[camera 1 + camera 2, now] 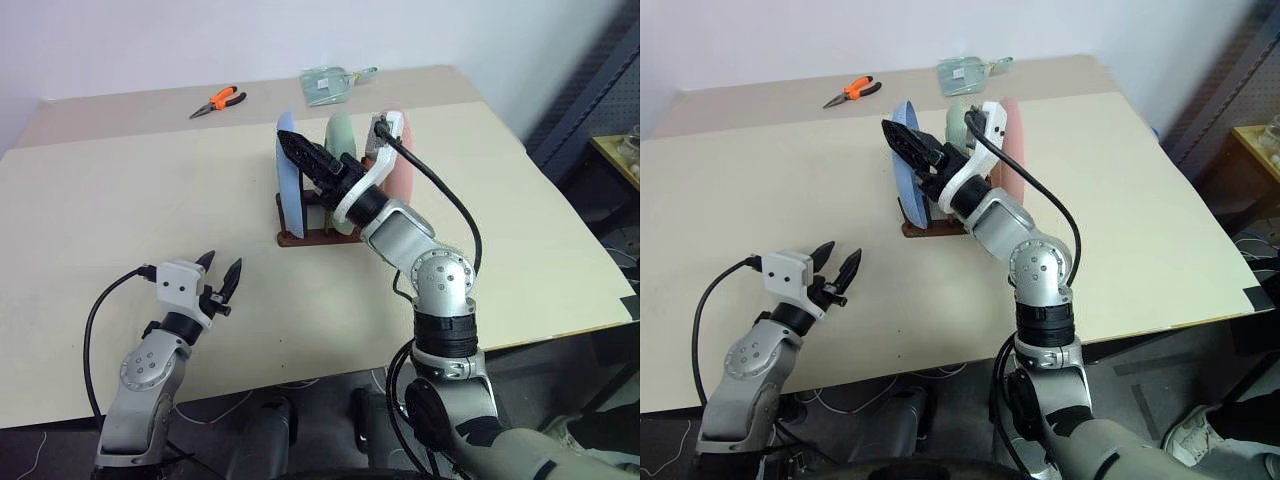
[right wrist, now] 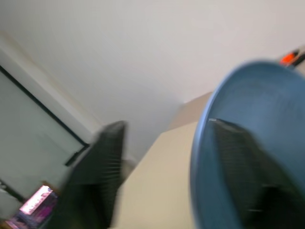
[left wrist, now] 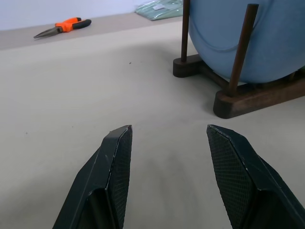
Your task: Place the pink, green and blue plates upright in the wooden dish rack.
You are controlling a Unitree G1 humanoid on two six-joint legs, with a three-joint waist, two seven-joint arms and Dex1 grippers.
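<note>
With 3 plates racked, right gripper astride blue plate.

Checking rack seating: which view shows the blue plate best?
The left wrist view: the blue plate is close and sharp, its lower edge sitting between the rack pegs. Both eye views show it upright but partly behind the right claw. The right wrist view blurs it.

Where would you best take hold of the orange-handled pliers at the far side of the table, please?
Grip the orange-handled pliers across both handles near the pivot, coming straight down from above. They lie flat on the table, so nothing offers a side grip, and the paired handles give the widest, least slippery span; the thin nose would likely twist.
</note>
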